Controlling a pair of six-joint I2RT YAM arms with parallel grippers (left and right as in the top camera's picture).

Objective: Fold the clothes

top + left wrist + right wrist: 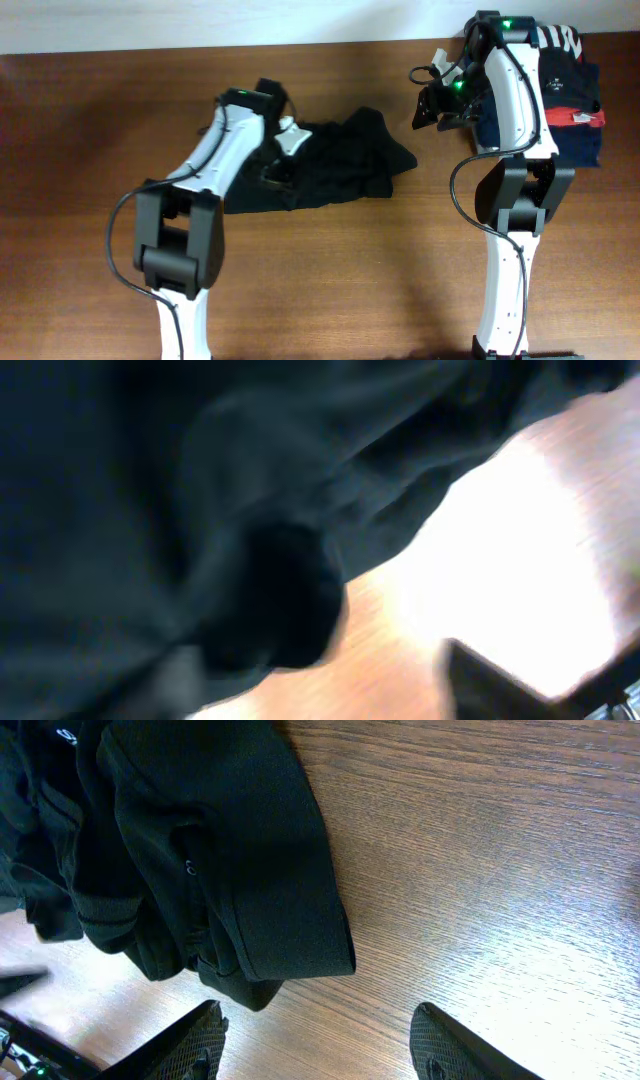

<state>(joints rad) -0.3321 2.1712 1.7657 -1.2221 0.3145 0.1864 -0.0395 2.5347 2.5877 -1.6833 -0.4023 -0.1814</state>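
Shirt (340, 165) lies crumpled mid-table, unfolded; all the folding is left to do. Left gripper (280, 165) sits on its left part, jaws unreadable. Right gripper (320, 1025) hangs spread and empty.

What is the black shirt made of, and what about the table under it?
The black shirt looks like soft, matte knit cloth, maybe sporty polyester: it crumples in loose folds and shows a fine mesh texture. The table looks like brown wood or wood-look laminate: long grain lines run across it, with a slight sheen.
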